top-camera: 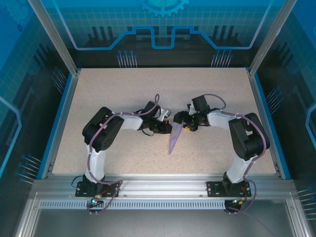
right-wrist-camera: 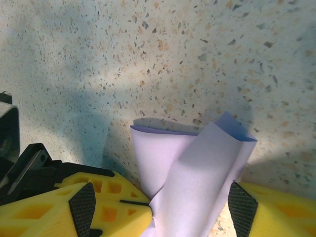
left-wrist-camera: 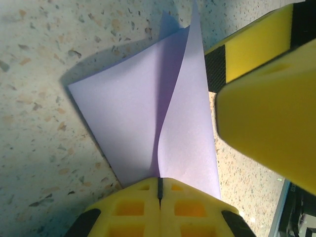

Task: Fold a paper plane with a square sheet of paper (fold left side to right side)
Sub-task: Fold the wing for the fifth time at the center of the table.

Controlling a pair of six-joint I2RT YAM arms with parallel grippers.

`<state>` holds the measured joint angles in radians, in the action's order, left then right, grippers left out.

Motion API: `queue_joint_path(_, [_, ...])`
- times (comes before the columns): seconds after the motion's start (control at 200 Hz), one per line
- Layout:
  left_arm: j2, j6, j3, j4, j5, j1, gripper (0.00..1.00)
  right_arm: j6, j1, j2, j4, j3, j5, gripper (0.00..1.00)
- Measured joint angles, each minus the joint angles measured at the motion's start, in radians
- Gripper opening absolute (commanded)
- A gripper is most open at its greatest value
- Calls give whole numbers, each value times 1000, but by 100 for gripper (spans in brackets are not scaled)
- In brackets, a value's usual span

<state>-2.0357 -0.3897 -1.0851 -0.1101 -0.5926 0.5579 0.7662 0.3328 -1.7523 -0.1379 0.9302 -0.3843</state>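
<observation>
Midway across the counter [top-camera: 123, 94], the partly folded paper plane [top-camera: 175, 137] sits between both arms, point toward their bases. Its wide end is pinched in the left tool [left-wrist-camera: 159, 190], pressed together; the right tool [right-wrist-camera: 162, 203] stands spread, straddling the paper.

Speckled beige tabletop [top-camera: 148, 89] bordered by blue edging [top-camera: 59, 123]. Aluminium frame posts [top-camera: 52, 34] carry translucent blue panels [top-camera: 163, 19] printed with circuit lines and a gear. Slotted rail [top-camera: 158, 203] along the near side.
</observation>
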Motion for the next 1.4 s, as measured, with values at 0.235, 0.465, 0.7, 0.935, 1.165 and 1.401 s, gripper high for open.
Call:
queue_joint_path(0.235, [-1,0,-1,0,-1,-1,1,-1,-16,72,2,-28,9,64])
queue_joint_path(0.465, [-2,0,-1,0,-2,-1,1,-5,-19,137,34,-114,-2,19])
queue_joint_path(0.7, [-2,0,-2,0,-4,-2,1,0,-6,136,69,-147,-32,2])
queue_joint_path(0.935, [-4,0,-4,1,-7,-3,1,0,11,89,97,-143,-43,2])
queue_joint_path(1.165, [-5,0,-5,2,-8,-3,1,0,14,47,105,-135,-43,2])
queue_joint_path(1.401, [-5,0,-6,4,-8,-3,1,-4,14,21,105,-121,-42,2])
